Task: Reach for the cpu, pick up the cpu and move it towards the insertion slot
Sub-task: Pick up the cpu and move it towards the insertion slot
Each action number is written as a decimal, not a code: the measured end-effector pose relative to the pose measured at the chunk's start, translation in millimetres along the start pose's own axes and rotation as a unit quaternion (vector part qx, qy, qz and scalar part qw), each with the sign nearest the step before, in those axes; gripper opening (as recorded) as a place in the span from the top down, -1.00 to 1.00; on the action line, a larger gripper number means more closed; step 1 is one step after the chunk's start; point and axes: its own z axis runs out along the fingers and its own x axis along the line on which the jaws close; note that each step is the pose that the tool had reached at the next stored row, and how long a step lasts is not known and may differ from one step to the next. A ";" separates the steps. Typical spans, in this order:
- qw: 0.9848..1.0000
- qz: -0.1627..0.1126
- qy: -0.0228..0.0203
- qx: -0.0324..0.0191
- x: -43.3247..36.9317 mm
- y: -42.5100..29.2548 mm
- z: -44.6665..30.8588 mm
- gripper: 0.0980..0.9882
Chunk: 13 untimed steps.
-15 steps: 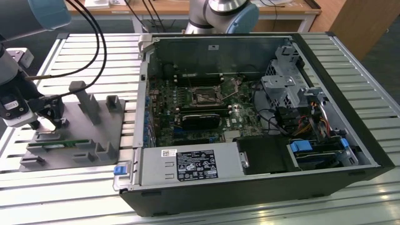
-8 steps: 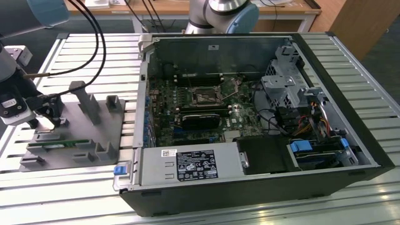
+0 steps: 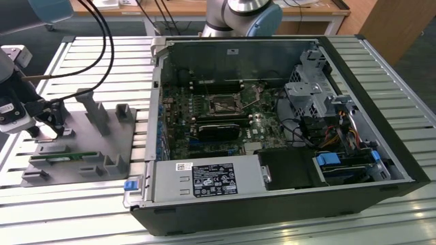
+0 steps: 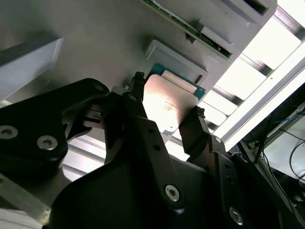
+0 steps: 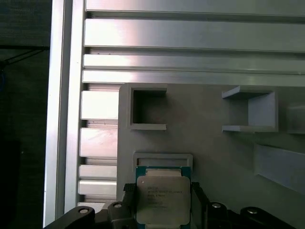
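pincer [image 5: 163, 196] clenches the cpu [image 5: 163, 199] by two opposite edges, its black fingers [image 4: 194, 125] pressed against the chip in both wrist views. the cpu sits low over the grey fixture [image 5: 214, 157], its silvery top facing up and one edge just beside a small raised stop [image 5: 162, 159]. whether it touches the fixture cannot be told. two open square pockets [image 5: 147, 107] stand farther along the same plate.

in the exterior view the pincer [image 3: 51, 131] hangs at the exterior view's left, over the fixture [image 3: 109, 148]. upright posts [image 3: 92, 109] rise close beside it, and a green memory stick [image 3: 68, 155] lies nearby. the insertion slot [image 3: 223, 105] is well apart, inside the open computer case [image 3: 272, 217], with the case's wall [image 3: 158, 87] between it and the pincer. a long black card [image 3: 218, 131] lies next to the slot. the slatted metal surface [image 3: 68, 214] carries everything.
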 end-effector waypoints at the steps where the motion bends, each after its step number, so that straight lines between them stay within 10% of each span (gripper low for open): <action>1: 1.000 0.000 0.000 0.000 0.0 0.1 -1.0 0.00; 13: 1.000 0.000 0.000 0.000 0.0 0.5 -11.6 0.00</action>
